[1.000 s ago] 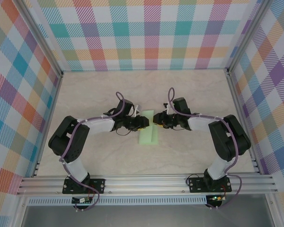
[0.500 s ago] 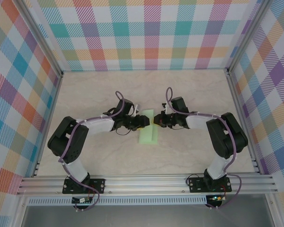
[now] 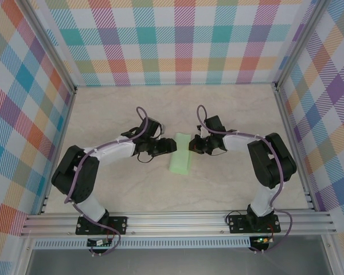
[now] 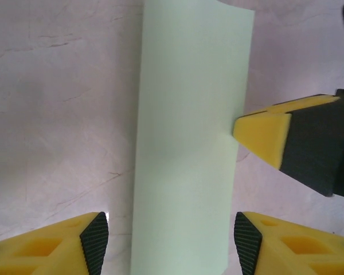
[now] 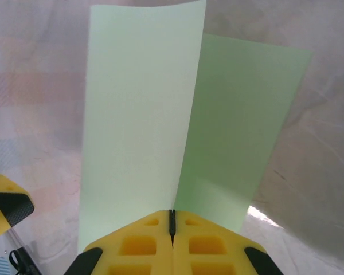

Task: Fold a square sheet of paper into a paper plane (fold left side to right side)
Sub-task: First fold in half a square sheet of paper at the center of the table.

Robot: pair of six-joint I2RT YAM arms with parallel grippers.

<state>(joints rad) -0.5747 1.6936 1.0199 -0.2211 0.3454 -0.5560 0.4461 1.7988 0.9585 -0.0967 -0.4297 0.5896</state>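
The square sheet of paper lies folded in half, a narrow pale green strip in the middle of the table. In the left wrist view the sheet of paper runs between the spread fingers of my left gripper, which is open and touches nothing. My left gripper sits at the strip's left side. My right gripper is at the strip's right edge, jaws shut on it. In the right wrist view the two layers of paper spread apart from the closed jaws of my right gripper. No paper plane shape shows.
The table is pale marble-patterned, with checked walls on three sides and an aluminium rail along the near edge. A yellow fingertip of the right gripper touches the paper's edge in the left wrist view.
My left gripper has opened and drawn slightly left, letting go of the paper. My right gripper has closed on the right edge. The strip now lies slightly tilted.
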